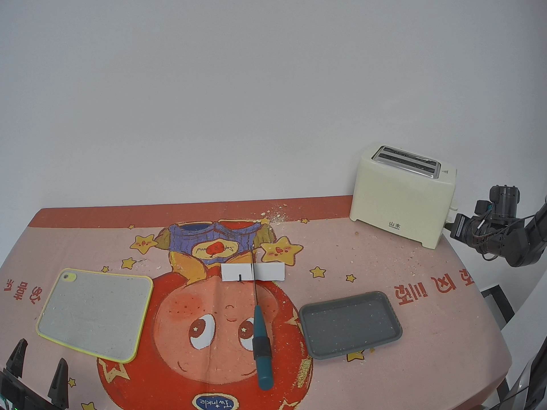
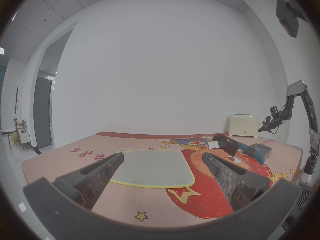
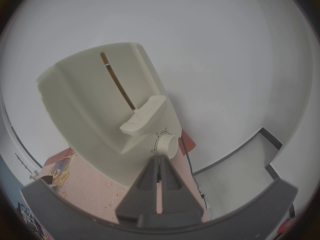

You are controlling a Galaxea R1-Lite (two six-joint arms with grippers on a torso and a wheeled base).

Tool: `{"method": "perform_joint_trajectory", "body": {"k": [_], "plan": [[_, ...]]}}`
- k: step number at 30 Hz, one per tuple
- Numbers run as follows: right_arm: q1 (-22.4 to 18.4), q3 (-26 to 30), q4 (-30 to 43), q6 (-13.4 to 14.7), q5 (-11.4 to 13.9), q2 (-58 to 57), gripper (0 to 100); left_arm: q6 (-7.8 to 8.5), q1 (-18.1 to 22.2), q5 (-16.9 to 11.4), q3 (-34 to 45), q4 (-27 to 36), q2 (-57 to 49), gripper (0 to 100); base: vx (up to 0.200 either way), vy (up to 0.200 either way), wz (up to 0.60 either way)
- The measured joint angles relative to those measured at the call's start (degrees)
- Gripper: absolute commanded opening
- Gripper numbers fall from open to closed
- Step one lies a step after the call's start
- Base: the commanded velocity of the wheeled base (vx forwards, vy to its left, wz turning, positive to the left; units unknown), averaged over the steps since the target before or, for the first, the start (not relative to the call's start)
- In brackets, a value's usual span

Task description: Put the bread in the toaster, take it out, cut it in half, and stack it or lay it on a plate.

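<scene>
Looking at the right edge of the head view, you've got your right tool [image 1: 454, 225] pinched shut on nothing, tips close up to the dial [image 3: 167, 145] under the lever [image 3: 143, 119] on the toaster [image 1: 401, 192]. Your left tool [image 1: 37, 365], lower left, gapes wide and empty beside the cutting board [image 1: 94, 314]. Mid-frame lies the knife [image 1: 261, 337], with the plate [image 1: 350, 324] just right of it.

A tabletop [image 1: 433, 337] covered in a pink and red cartoon cloth carried a grey cutting board [image 1: 94, 314] at the front left. A teal-handled knife [image 1: 261, 343] lay in the middle, its blade crossing a small white card [image 1: 268, 271]. Just right of it sat a grey tray [image 1: 350, 324]. A cream toaster [image 1: 401, 197] stood at the far right corner, with crumbs [image 1: 279, 214] scattered near the back edge.
</scene>
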Motion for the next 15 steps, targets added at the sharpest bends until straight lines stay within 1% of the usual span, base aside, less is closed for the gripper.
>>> {"method": "perform_joint_trajectory", "body": {"k": [15], "plan": [[-0.18,-0.33,-0.02,0.0,-0.04,1.12,0,0.0,0.0,0.0,0.0,0.0,0.0,100,0.0,0.0,0.0]]}}
